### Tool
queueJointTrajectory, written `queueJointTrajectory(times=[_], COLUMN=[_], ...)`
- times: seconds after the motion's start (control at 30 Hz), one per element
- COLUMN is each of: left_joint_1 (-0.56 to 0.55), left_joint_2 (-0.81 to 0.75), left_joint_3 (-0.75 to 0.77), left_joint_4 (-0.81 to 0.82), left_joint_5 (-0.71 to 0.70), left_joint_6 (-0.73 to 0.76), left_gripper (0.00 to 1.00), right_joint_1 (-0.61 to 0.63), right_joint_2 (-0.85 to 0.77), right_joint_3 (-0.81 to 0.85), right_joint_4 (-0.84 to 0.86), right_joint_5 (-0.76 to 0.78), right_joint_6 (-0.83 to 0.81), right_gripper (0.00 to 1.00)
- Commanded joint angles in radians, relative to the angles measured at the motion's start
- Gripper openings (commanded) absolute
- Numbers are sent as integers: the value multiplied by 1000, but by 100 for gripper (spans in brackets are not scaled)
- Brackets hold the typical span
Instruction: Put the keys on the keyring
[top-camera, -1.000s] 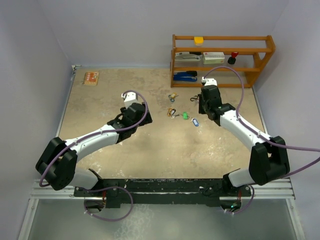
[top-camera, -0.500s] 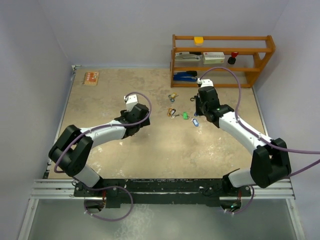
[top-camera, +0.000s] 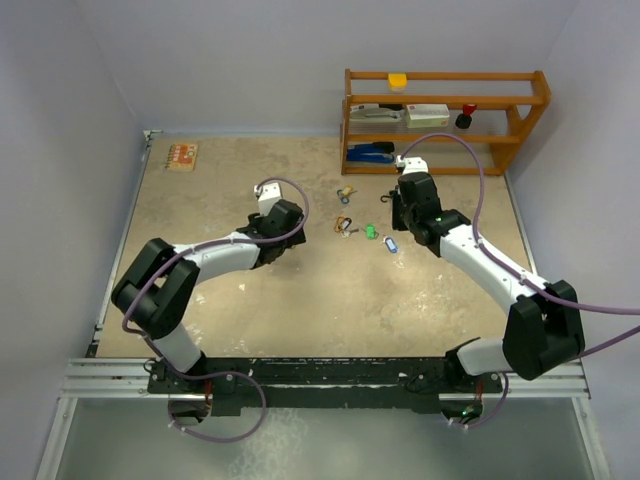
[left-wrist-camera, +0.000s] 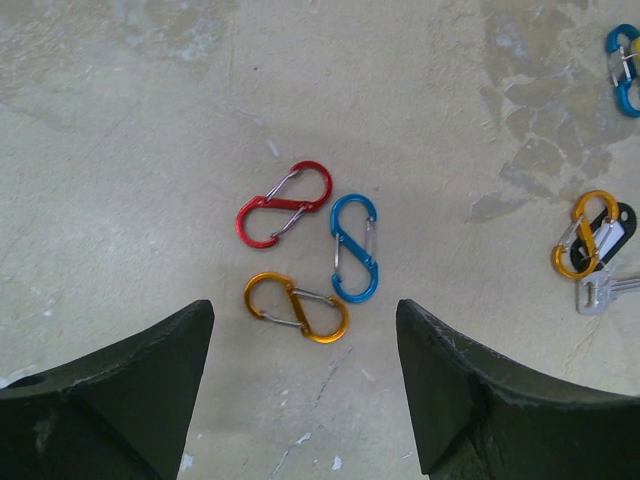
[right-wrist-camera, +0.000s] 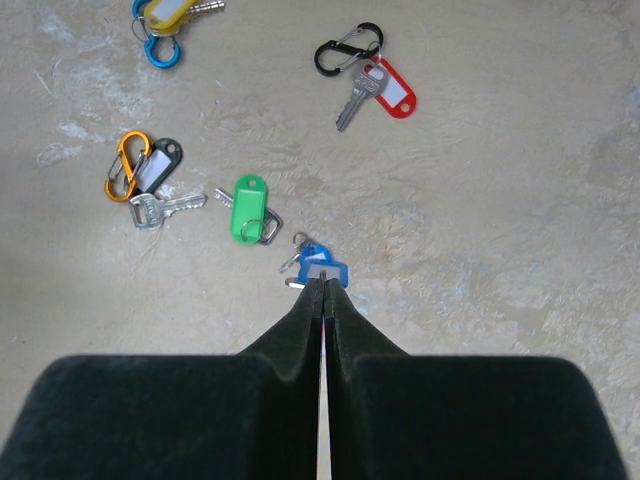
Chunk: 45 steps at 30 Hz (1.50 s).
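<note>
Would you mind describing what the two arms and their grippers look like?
The left arm and right arm have white shells with black joints; a lilac cable loops off each wrist. The left gripper and right gripper have matte black, tapered fingers, unmarked.

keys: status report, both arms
Left end effector open, over three loose clips. Right end effector shut, holding a blue-tagged key. Other keys on the table. Nothing blocking.
</note>
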Motion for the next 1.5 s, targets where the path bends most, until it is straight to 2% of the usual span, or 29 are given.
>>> queueJointTrajectory(times=[0.0,0.37,1.47], left_joint_1=[2,-25,-43], left_joint_2=[29,129,247], left_joint_3=[86,176,227], left_joint_4=[35,16,42], left_joint_5=[30,46,-16], left_joint_6=[14,19,-12], left_gripper=[70,69,65], right_joint_1=[7,7,6], right_joint_2=[-25,-24,-27], right_joint_3=[5,3,-19], right_joint_4=[9,13,22], right_joint_5=[-14,-17,0], right_joint_6=[-12,-13,-1], right_gripper=[0,0,0])
